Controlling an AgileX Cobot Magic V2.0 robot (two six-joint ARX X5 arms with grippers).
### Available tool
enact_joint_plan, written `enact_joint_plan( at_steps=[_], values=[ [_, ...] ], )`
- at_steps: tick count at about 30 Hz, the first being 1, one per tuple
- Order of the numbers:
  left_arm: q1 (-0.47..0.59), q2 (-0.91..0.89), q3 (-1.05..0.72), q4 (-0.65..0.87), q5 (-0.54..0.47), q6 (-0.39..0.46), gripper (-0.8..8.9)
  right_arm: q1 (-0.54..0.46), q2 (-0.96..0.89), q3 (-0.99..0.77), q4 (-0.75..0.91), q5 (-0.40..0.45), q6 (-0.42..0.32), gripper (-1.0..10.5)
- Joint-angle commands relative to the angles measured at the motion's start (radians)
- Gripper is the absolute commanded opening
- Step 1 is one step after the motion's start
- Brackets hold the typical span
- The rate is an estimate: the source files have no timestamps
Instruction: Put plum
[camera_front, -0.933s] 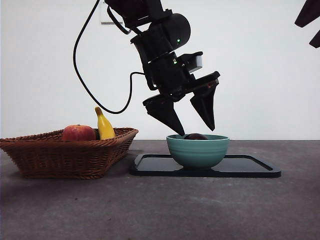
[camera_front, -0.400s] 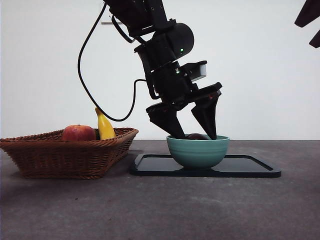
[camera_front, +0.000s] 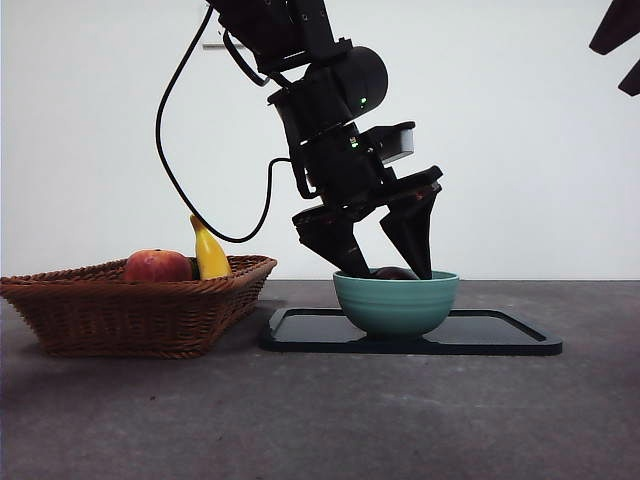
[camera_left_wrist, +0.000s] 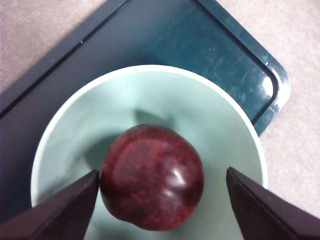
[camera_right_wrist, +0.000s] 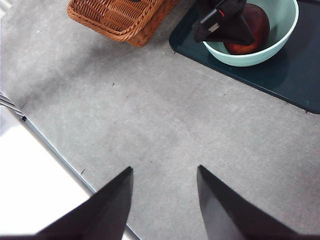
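The plum (camera_front: 395, 272) is dark maroon and glossy and lies in the teal bowl (camera_front: 395, 305). In the left wrist view it (camera_left_wrist: 152, 177) rests on the bottom of the bowl (camera_left_wrist: 225, 115). My left gripper (camera_front: 390, 268) reaches down into the bowl, open, with one jaw on each side of the plum (camera_left_wrist: 162, 171). One jaw is close against the fruit, the other stands apart from it. My right gripper (camera_right_wrist: 164, 168) is open and empty, high over the bare table, a black tip at the front view's top right corner (camera_front: 620, 40).
The bowl stands on a dark tray (camera_front: 500, 335). A wicker basket (camera_front: 130, 300) beside the tray holds a red-orange fruit (camera_front: 157, 266) and a yellow banana (camera_front: 208, 250). Grey table surface lies in front of both.
My left gripper has come down, and its open jaws now dip into the bowl around the plum. The plum, bowl and basket have not moved.
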Motion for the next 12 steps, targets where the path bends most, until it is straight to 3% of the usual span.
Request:
enact_joint_plan(
  at_steps=[1, 10, 12],
  values=[
    [-0.011, 0.041, 0.029, -0.003, -0.004, 0.016, 4.04, 0.007, 0.006, 0.005, 0.009, -0.002, -0.013, 2.0],
    [-0.014, 0.045, 0.029, -0.02, -0.03, 0.042, 4.01, 0.007, 0.006, 0.005, 0.009, 0.005, -0.017, 2.0],
    [-0.016, 0.045, 0.029, -0.018, -0.03, 0.042, 3.58, 0.007, 0.006, 0.005, 0.01, 0.005, -0.018, 2.0]
  ],
)
